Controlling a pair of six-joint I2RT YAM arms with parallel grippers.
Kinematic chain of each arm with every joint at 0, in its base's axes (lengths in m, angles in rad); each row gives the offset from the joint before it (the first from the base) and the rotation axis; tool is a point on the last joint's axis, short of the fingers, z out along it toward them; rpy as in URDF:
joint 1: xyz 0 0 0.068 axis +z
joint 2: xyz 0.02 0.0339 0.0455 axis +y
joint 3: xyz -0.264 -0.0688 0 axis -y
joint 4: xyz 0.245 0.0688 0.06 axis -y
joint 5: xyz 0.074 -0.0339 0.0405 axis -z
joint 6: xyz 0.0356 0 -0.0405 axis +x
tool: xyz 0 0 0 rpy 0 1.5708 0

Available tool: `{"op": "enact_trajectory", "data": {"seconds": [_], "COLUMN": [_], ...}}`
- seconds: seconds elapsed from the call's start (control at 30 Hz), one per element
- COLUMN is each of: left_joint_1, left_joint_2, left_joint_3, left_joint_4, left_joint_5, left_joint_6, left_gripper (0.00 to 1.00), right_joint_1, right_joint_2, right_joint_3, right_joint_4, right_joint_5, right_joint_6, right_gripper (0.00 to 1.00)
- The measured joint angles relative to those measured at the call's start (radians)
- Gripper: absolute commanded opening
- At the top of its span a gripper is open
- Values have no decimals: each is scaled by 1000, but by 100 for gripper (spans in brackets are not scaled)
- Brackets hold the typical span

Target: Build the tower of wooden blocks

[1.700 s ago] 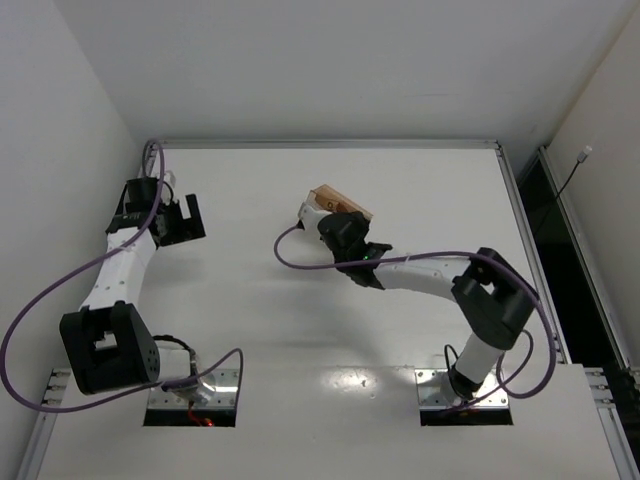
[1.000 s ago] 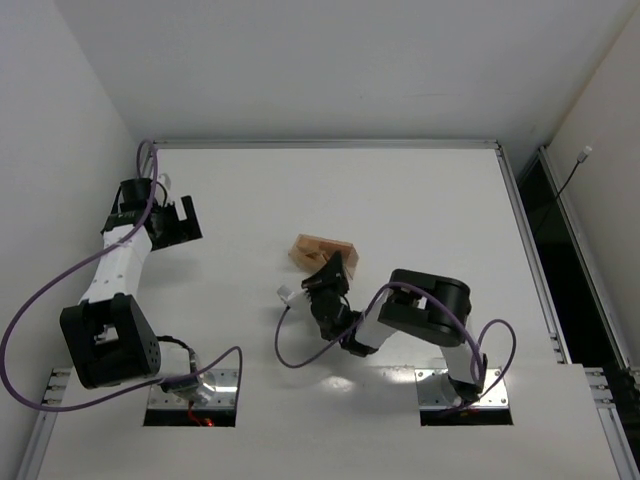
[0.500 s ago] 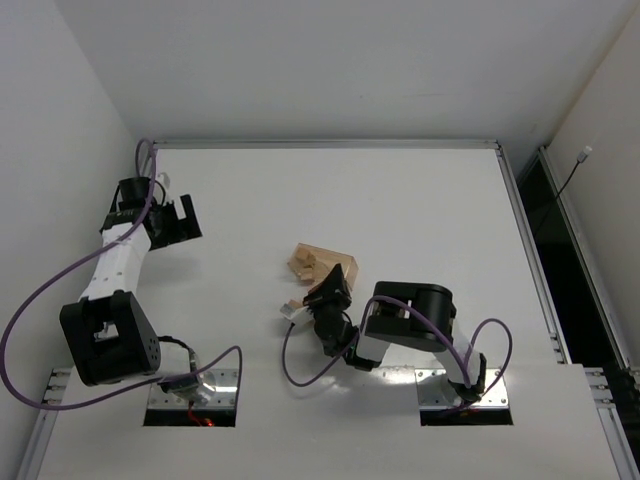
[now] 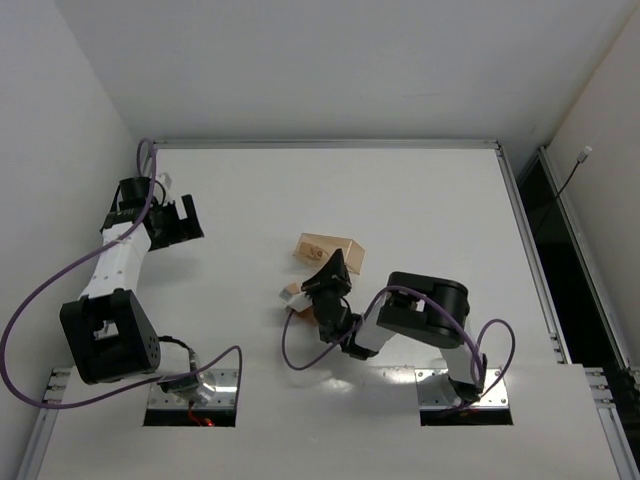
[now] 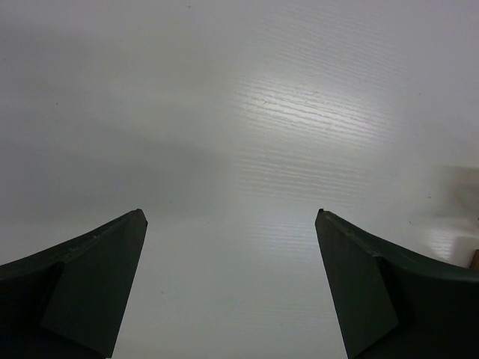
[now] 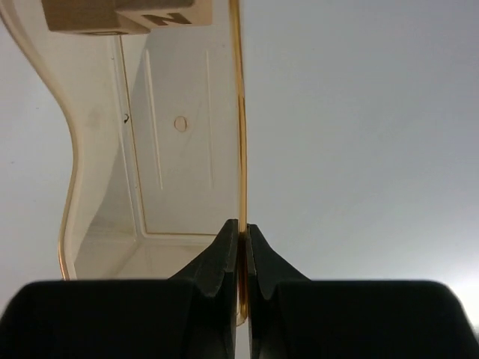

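Right pincer [image 6: 238, 228]: pinching the tray's thin side wall, pressing flat against it.
Tray [image 6: 179, 172]: stretching ahead and to the left of the tips (translucent orange).
Blocks [image 6: 123, 13]: lying inside the tray's far end, well beyond the pincer.
Left pincer [image 5: 232, 217]: hanging spread wide over the table [image 5: 247, 112], gripping nothing.

Light tan wooden blocks [image 6: 97, 13] lie bunched, seemingly unstacked, at the far end inside the orange tray [image 6: 179, 168].

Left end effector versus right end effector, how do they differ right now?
The left end effector is wide open and empty; the right end effector is pinched shut on the wall of the orange tray. The left faces only table; the right faces the tray. Both have dark fingers.
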Motion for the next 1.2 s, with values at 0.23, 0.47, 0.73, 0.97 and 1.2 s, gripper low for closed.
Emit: {"op": "enact_trajectory", "data": {"seconds": [0.23,0.47,0.73,0.97,1.2], "left_joint_1": [0,0,0,0,0], "left_joint_2": [1,4,6,6,6], "left_joint_3": [7,10,11,11,11], "left_joint_4": [-9,-9,-9,-9,-9], "left_joint_5": [8,12,17,25,31], "left_joint_6": [0,0,0,0,0], "left_gripper": [94,94,94,94,94], "right_joint_1": [35,23,3,-38,-53], "right_joint_2": [85,-16,-29,-88,-227], "right_joint_3": [-9,-4,26,116,174], "right_joint_4": [45,3,-33,-32,-307], "right_joint_5": [21,15,10,42,107], "right_joint_6": [26,3,-9,-9,341], "right_gripper": [0,0,0,0,0]}}
